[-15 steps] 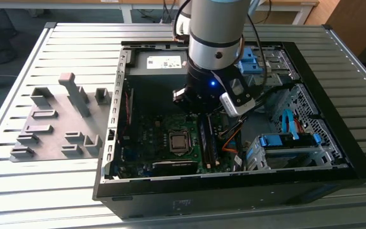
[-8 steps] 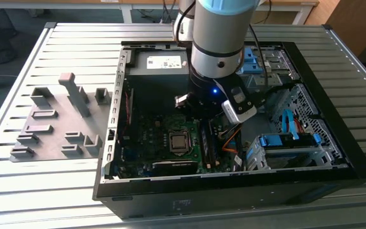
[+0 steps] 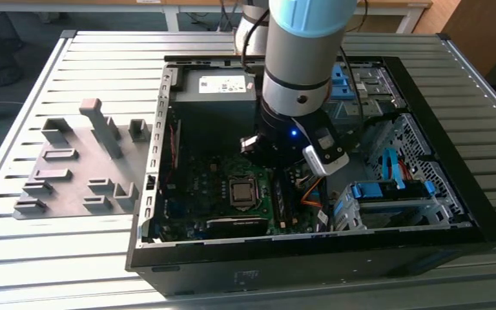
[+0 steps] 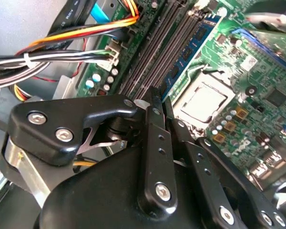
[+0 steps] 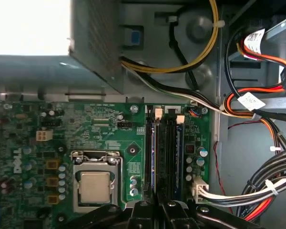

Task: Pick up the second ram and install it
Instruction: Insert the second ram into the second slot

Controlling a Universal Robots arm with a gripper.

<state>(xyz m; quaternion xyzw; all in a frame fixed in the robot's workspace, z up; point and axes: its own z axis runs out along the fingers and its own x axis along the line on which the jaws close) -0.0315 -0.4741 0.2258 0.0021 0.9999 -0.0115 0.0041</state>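
1. Pincer (image 4: pixel 157 98) hung low inside the open computer case (image 3: pixel 480 223), fingers drawn almost together and apparently nipping the near end of the second ram (image 4: pixel 188 52).
2. Board stood on edge in the memory slots, at 3 o'clock of the processor socket (image 3: pixel 242 192) in the exterior view.
3. Judged light, thin and stiff, but fragile: best gripped by its bare top edge or short ends, clear of the chips, and pressed squarely.
4. Grey fixture (image 3: pixel 75 181) sat on the surface (image 3: pixel 59 258) at 9 o'clock of the case.
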